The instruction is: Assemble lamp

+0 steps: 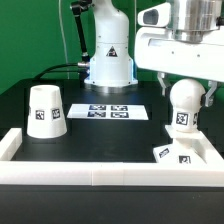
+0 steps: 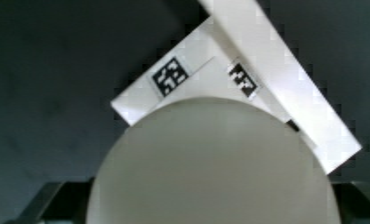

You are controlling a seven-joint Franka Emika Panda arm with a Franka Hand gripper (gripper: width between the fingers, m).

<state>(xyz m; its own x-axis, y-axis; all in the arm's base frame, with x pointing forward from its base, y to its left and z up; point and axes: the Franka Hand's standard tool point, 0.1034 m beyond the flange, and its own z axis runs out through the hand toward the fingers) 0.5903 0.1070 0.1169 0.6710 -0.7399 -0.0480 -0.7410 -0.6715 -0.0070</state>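
Observation:
My gripper [image 1: 186,92] is shut on the ball-shaped white bulb [image 1: 183,105] and holds it upright on top of the square base [image 1: 178,154], which lies in the front right corner of the exterior view. In the wrist view the bulb [image 2: 208,165] fills the space between my fingers, with the tagged base [image 2: 208,72] below it. The tapered cup-like shade [image 1: 45,111] stands mouth down on the exterior view's left.
A white raised frame [image 1: 100,167] runs along the front and both sides of the black table. The marker board [image 1: 108,111] lies flat in the middle, in front of the robot's base [image 1: 108,62].

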